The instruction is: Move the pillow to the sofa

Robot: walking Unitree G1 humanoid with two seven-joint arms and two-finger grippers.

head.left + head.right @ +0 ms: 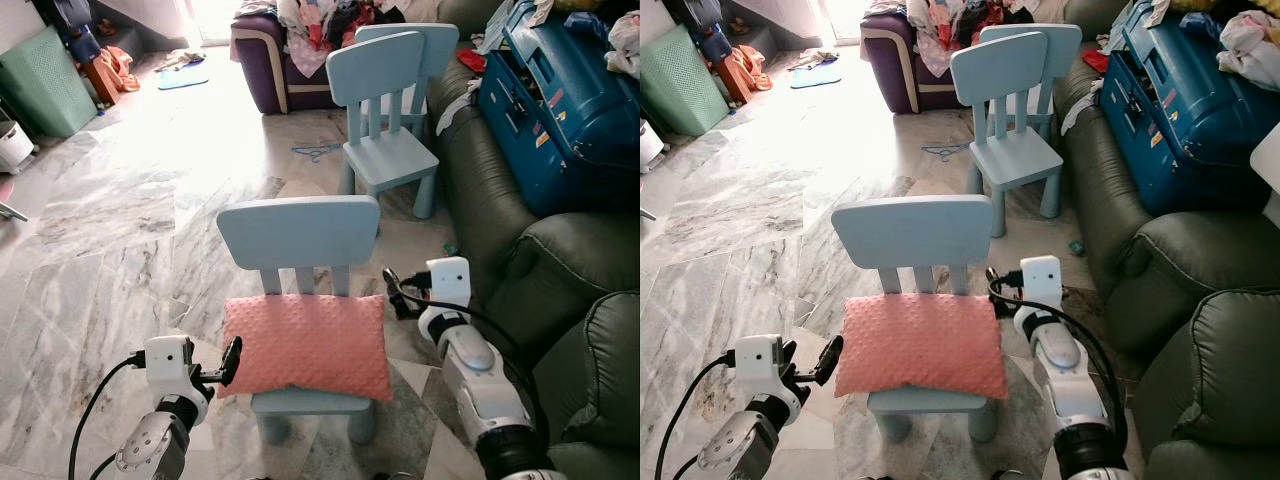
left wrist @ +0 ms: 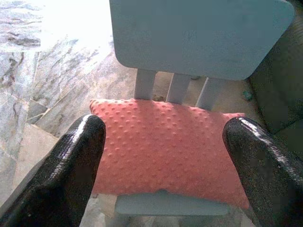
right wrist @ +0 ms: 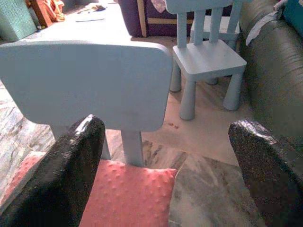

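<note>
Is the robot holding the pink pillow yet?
No, nothing is held. The pillow lies on the blue chair; the left gripper and right gripper sit open beside it.

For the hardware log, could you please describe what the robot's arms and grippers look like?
Both arms are silver metal with white housings near the wrists and black cables looping alongside. The left gripper and right gripper each carry two long, glossy black fingers with rounded tips. No markings can be made out.

Pillow (image 1: 308, 345) on the near chair (image 1: 300, 236), sofa (image 1: 560, 270) to its right, second chair (image 1: 385, 110) behind.
</note>
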